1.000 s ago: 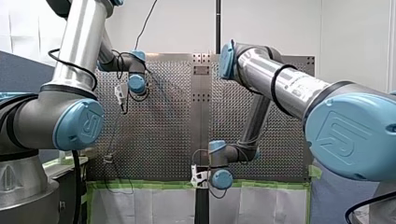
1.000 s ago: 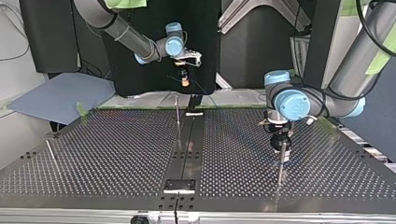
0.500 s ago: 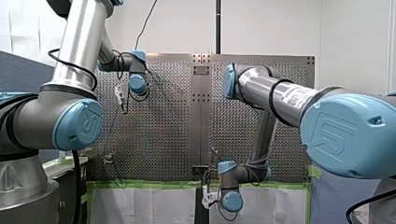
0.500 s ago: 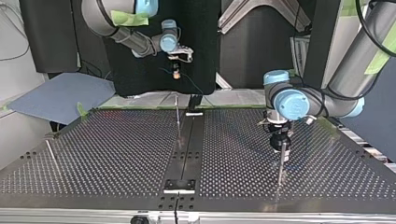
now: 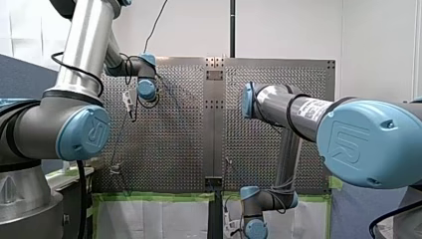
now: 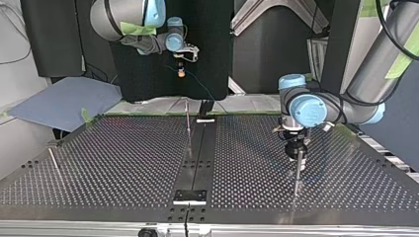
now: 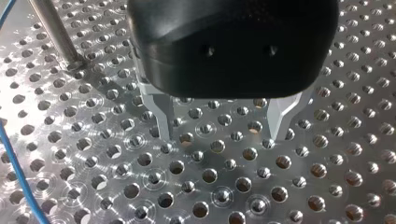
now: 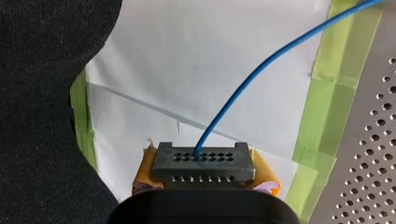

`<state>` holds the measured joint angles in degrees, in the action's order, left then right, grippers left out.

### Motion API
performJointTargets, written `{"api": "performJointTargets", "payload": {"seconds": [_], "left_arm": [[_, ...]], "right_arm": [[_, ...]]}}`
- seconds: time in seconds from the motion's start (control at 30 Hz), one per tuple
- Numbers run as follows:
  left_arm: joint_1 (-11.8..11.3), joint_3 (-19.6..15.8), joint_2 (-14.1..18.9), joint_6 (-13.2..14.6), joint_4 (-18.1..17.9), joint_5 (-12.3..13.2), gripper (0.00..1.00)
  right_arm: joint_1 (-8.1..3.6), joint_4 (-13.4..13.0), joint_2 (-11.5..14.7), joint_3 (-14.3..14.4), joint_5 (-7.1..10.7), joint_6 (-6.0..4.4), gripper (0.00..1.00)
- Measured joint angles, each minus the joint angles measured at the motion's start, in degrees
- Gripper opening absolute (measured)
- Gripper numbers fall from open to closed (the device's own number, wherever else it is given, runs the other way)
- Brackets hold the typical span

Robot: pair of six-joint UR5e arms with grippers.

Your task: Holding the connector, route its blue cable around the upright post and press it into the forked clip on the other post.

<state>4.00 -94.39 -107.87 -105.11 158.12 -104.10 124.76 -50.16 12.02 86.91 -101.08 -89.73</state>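
Note:
In the right wrist view my right gripper (image 8: pixel 204 181) is shut on a black connector (image 8: pixel 203 161), held between yellow pads (image 8: pixel 267 176). Its blue cable (image 8: pixel 261 70) runs off toward the perforated table. The top view shows that gripper (image 6: pixel 182 68) high beyond the table's far edge, the cable (image 6: pixel 197 89) hanging down to the table. A thin upright post (image 6: pixel 188 121) stands near the middle strip. My left gripper (image 7: pixel 219 136) is open just above the table with nothing between its metal fingers (image 7: pixel 164 126), next to another post (image 7: pixel 53 30). Cable (image 7: pixel 18 172) passes beside it.
A thin rod (image 6: pixel 54 165) shows at the top view's left. A black strip (image 6: pixel 197 158) runs down the table's middle. Green tape (image 8: pixel 322 116) and white sheeting (image 8: pixel 196 70) lie past the table's edge under my right gripper, and black cloth (image 8: pixel 42 107) hangs beside it.
My right arm has drawn the connector back off the table's edge, lower in the front view, up and left in the top view. My left arm has not moved.

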Motion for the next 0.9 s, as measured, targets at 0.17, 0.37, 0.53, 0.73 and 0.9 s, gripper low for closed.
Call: {"api": "performJointTargets", "payload": {"seconds": [0.17,0.37,0.53,0.73,0.9], "left_arm": [[0.01,0.00,0.00,0.03,0.00,0.00,1.00],[0.03,0.00,0.00,0.01,0.00,0.00,1.00],[0.16,0.00,0.00,0.00,0.16,0.00,1.00],[0.38,0.00,0.00,0.00,0.35,0.00,1.00],[0.40,-0.01,0.00,-0.01,0.43,-0.18,1.00]], "right_arm": [[-0.56,-0.14,-0.04,-0.01,-0.13,0.24,0.00],[-0.93,-0.12,1.63,0.42,-0.18,0.49,0.00],[-1.00,-1.35,4.04,2.21,-0.20,0.57,0.00],[-1.09,-2.71,7.02,4.95,-0.26,0.65,0.00],[-1.29,-4.20,9.78,7.35,-0.46,0.64,0.00]]}}
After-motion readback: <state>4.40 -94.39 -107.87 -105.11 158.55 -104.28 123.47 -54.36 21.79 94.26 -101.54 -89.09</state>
